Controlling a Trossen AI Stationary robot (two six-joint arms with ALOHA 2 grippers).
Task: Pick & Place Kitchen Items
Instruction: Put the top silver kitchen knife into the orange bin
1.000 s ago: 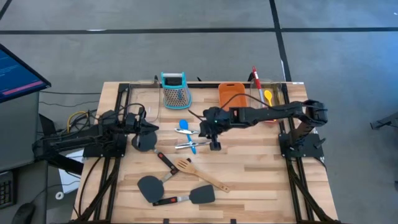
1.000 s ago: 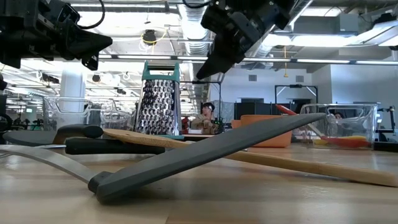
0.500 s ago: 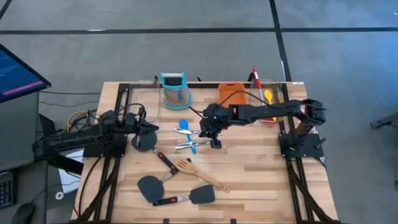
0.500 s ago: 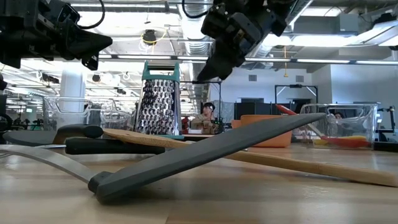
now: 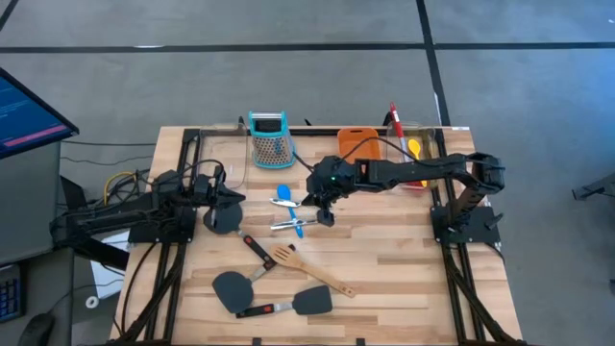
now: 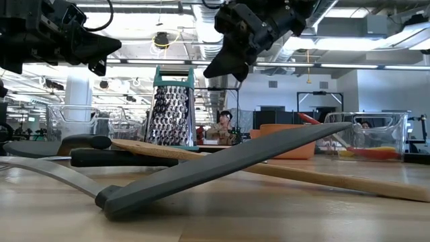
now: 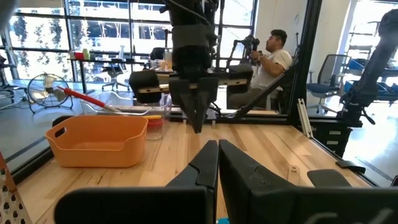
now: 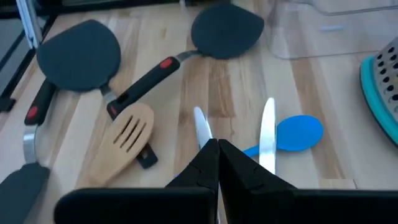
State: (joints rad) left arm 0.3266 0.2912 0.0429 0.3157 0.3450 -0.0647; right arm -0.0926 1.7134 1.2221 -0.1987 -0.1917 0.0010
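A grey concrete floor (image 5: 288, 86) surrounds the light wooden table (image 5: 384, 259), with tall glazed windows (image 7: 93, 31) and a seated person (image 7: 270, 59) beyond.

Shiny metal tongs (image 8: 233, 134), wooden turner (image 8: 124, 140)

Robot: two arms of dark, near-black jointed links on black bases. Left arm (image 5: 125, 213): draped with looped black cables. Right arm (image 5: 413, 173): slim, small green light near the wrist, black cable along it. Right gripper (image 8: 217, 152), left gripper (image 7: 217, 152): each two matte black tapered fingers, pointed tips, boxy wrist block.
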